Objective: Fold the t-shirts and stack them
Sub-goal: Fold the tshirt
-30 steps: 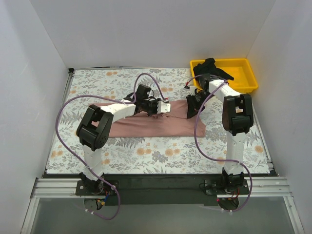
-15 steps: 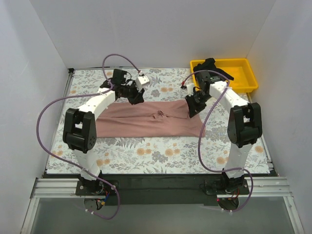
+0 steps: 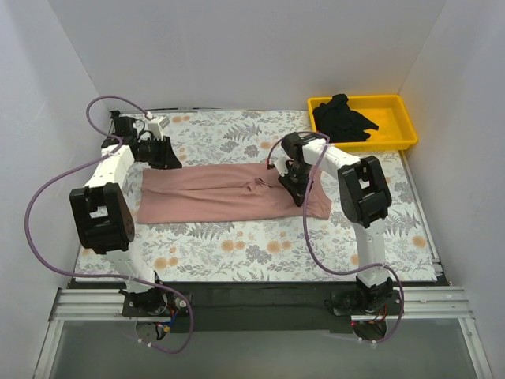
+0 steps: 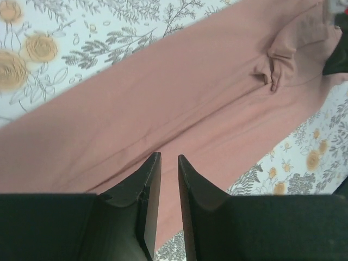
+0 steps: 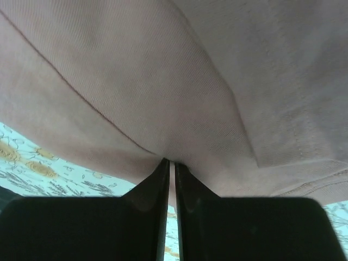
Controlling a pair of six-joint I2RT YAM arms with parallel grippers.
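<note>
The dusty pink t-shirt (image 3: 221, 193) lies folded as a long band across the middle of the floral cover. My left gripper (image 3: 166, 154) hovers at the band's far left corner. In the left wrist view its jaws (image 4: 168, 156) stand almost together with nothing between them, over the pink t-shirt (image 4: 190, 92). My right gripper (image 3: 296, 189) is on the band's right part. In the right wrist view it (image 5: 169, 161) is shut on a pinch of the pink t-shirt (image 5: 190, 81). The black t-shirt (image 3: 343, 117) lies crumpled in the yellow bin (image 3: 390, 99).
The yellow bin stands at the far right corner. White walls close in the table on three sides. The floral cover (image 3: 237, 245) shows in front of and behind the pink band. Purple cables loop beside both arms.
My left gripper let go of the shirt's middle and swung to the far left corner. The pink band lies much as it did before. My right gripper moved down onto it.
</note>
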